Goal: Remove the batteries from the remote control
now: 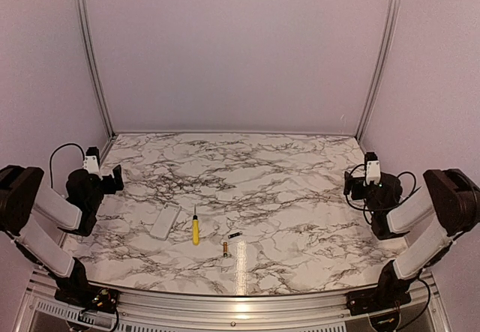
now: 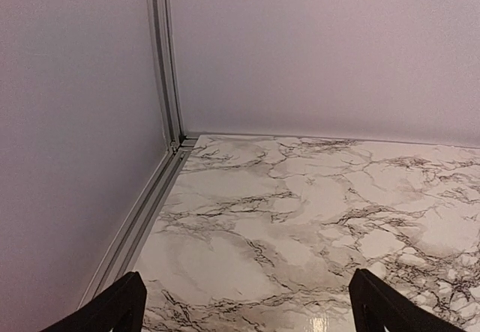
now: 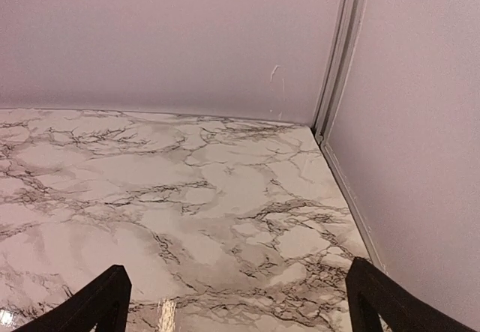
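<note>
The white remote control (image 1: 165,222) lies flat on the marble table at the front left. Right of it lie a dark battery with a pale end (image 1: 234,236) and a gold battery (image 1: 225,248), both loose on the table, outside the remote. My left gripper (image 1: 116,178) is raised at the left edge, open and empty, well clear of the remote. My right gripper (image 1: 351,186) is raised at the right edge, open and empty. Both wrist views show only bare marble between the spread fingers, for the left gripper (image 2: 247,313) and for the right gripper (image 3: 238,309).
A yellow-handled screwdriver (image 1: 195,231) lies between the remote and the batteries. A bright streak of glare (image 1: 241,263) sits on the table near the front edge. Plain walls with metal corner posts (image 1: 90,55) enclose the table on three sides.
</note>
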Controlling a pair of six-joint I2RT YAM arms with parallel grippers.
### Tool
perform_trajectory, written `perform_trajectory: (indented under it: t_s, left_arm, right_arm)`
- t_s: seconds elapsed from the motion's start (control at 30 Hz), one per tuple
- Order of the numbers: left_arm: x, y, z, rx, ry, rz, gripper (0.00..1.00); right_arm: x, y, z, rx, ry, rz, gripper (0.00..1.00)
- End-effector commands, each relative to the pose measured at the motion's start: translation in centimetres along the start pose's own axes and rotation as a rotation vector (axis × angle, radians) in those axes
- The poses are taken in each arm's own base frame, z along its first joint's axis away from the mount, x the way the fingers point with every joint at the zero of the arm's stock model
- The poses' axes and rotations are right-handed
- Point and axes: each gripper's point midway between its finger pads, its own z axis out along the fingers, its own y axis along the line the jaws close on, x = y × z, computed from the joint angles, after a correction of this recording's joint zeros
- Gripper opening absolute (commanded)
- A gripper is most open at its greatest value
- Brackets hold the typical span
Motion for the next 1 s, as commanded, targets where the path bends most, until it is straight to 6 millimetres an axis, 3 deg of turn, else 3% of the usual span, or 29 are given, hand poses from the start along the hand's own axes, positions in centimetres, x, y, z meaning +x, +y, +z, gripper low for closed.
perform_trajectory:
  t_s: [0.0, 0.2, 0.97]
  left_arm:
    - [-2.1, 0.1, 0.1, 0.001, -0.088, -0.014, 0.99]
    - [-2.1, 0.1, 0.0, -0.002, -0.089, -0.015, 0.99]
    - [-2.2, 0.1, 0.0, -0.002, -0.091, -0.015, 0.99]
  right_arm:
    - [-2.2, -0.2, -1.1, -0.001, -0.163, 0.028, 0.98]
    - [-1.9, 0.9, -0.5, -0.064, -0.134, -0.001, 0.98]
    - [-2.0, 0.5, -0.4, -0.038, -0.135, 0.005, 0.99]
